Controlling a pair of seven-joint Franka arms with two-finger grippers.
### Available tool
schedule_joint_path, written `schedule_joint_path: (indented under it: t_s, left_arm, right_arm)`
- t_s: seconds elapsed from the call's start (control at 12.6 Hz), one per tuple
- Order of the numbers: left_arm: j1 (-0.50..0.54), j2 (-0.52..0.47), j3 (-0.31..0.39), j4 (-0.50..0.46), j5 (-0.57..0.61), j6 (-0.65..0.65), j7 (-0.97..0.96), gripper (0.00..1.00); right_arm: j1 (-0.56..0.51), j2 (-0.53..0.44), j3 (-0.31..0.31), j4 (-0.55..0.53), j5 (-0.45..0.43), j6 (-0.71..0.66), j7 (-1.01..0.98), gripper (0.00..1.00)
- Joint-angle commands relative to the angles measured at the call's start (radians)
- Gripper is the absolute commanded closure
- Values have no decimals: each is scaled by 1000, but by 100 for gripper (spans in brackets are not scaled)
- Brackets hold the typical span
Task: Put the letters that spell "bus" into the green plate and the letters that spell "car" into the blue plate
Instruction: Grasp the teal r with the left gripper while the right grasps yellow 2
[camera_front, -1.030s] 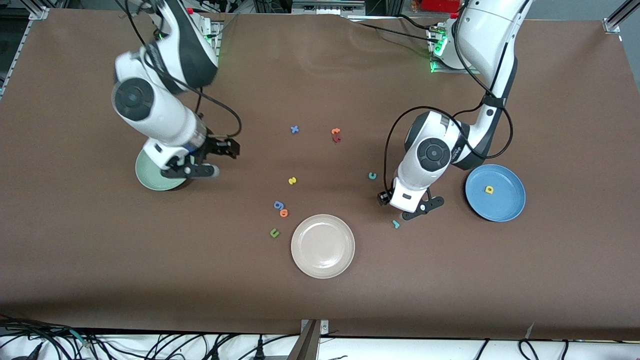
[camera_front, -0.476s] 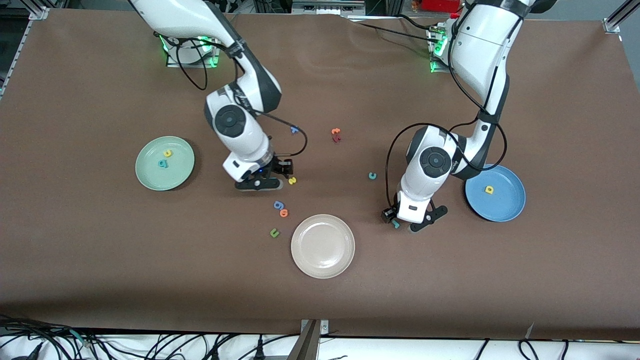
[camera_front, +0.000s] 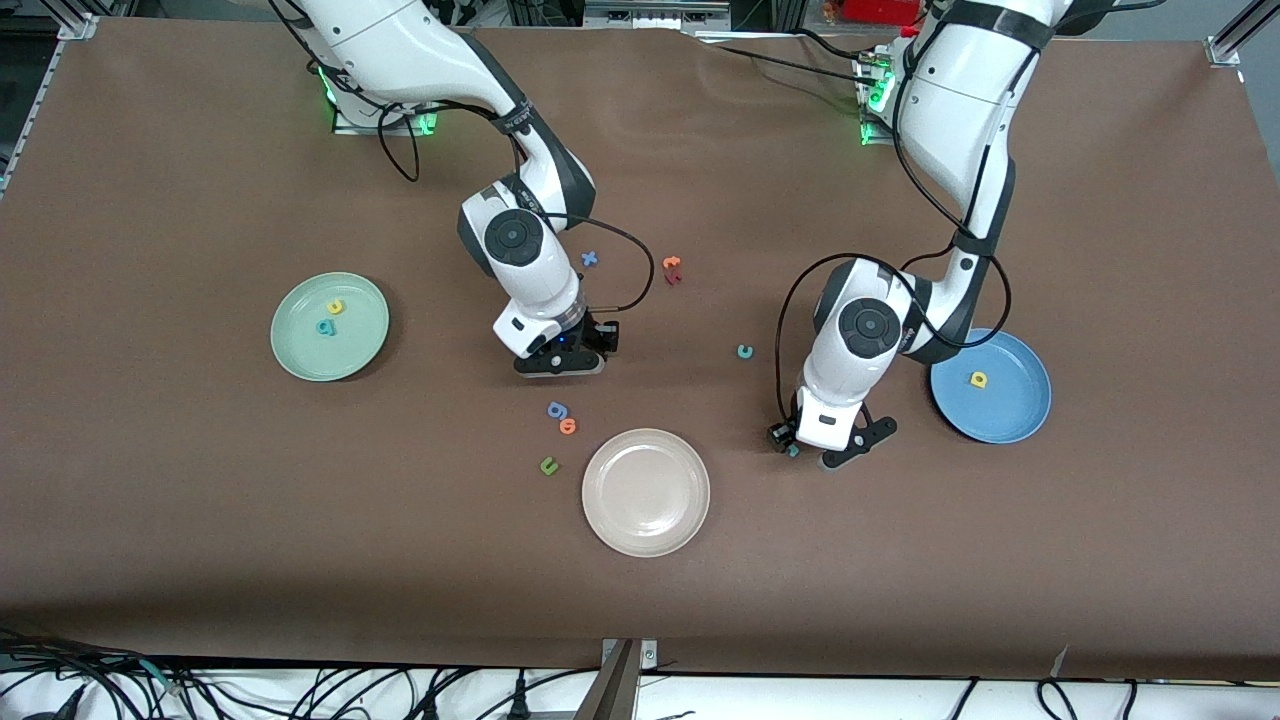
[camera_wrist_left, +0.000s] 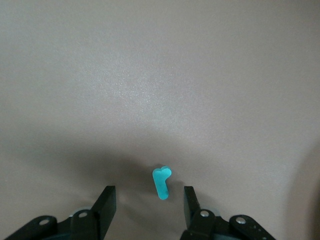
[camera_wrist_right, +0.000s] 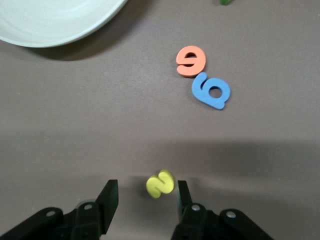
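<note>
The teal "r" (camera_wrist_left: 162, 182) lies flat on the table between the fingers of my open left gripper (camera_wrist_left: 148, 196), touching neither; from the front camera the "r" (camera_front: 793, 451) peeks out beside that gripper (camera_front: 822, 445). My right gripper (camera_wrist_right: 146, 190) is open and straddles the yellow "s" (camera_wrist_right: 160, 183), which lies close to one finger. In the front view this gripper (camera_front: 565, 358) hides the "s". The green plate (camera_front: 300, 350) holds the yellow "u" (camera_front: 336, 307) and teal "b" (camera_front: 324, 327). The blue plate (camera_front: 1010, 400) holds the yellow "a" (camera_front: 978, 379). The teal "c" (camera_front: 744, 351) lies loose on the table.
A cream plate (camera_front: 646, 492) sits nearer the front camera, mid-table. Beside it lie a blue "g" (camera_front: 557, 410), an orange "e" (camera_front: 568, 426) and a green "u" (camera_front: 548, 465). A blue "x" (camera_front: 590, 259) and an orange and red pair (camera_front: 672, 268) lie toward the bases.
My right arm swung from over the green plate to the yellow "s" and came down around it, jaws narrowing. My left gripper moved over the teal "r" and came down around it.
</note>
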Motion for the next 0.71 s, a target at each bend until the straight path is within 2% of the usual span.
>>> schedule_joint_path:
  t_s: [0.0, 0.4, 0.55, 0.63]
  left_arm:
    - [-13, 21, 16, 33, 26, 15, 1, 37]
    - [-20, 34, 18, 39, 26, 19, 2, 39]
    - [-20, 39, 22, 37, 38, 40, 2, 40]
    - [-22, 41, 22, 37, 91, 42, 2, 48]
  right_arm:
    - [21, 25, -14, 3, -27, 30, 12, 46]
    - [22, 40, -14, -12, -28, 35, 11, 50]
    - [22, 40, -14, -14, -28, 33, 11, 71]
    - [22, 40, -12, -14, -28, 30, 3, 79]
